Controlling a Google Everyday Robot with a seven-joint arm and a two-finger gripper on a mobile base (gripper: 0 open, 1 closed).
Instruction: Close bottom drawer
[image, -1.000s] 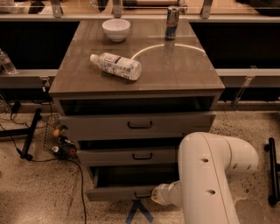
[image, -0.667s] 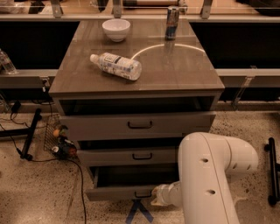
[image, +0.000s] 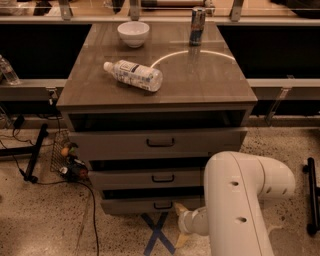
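The bottom drawer (image: 131, 206), lowest in the desk (image: 200, 80), is already pushed shut. The pincer (image: 179, 224), spread and empty, lies just right of its handle (image: 162, 205). Draw back from the closed drawer.

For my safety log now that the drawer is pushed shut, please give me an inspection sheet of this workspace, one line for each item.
Surface: cabinet top, grey-brown, carrying three things.
Job's things: bottom drawer, dark gap above its front, seemingly fully in; its black handle is free.
Clutter: white bowl at the back left; plastic bottle lying on its side; can upright at the back right.
Grippers: tool low before the bottom drawer's front, right of the handle, fingers apart, holding nothing.
Cables: black cable on the floor left of the cabinet.
Surroundings: blue tape cross on the floor; wire basket at the cabinet's left side; white robot arm in the foreground.
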